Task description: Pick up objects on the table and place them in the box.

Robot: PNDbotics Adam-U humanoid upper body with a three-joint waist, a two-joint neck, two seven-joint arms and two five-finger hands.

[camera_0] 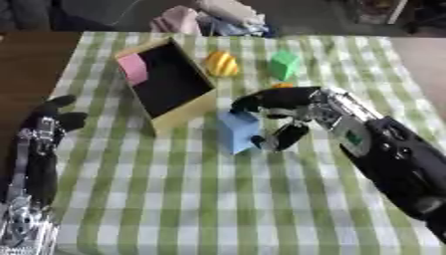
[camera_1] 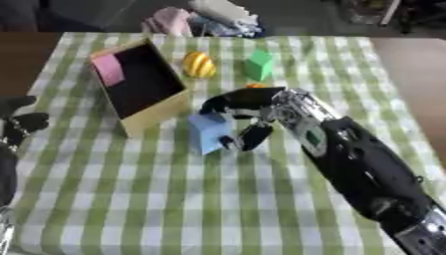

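Beside the box [camera_0: 174, 82], right hand [camera_0: 287, 107] straddles blue block [camera_0: 238, 130].

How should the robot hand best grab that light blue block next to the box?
Probably across the blue block's flat side faces, coming from its right, where the right robot hand already has fingers above and thumb below it. The box stands close on the left, blocking that side.
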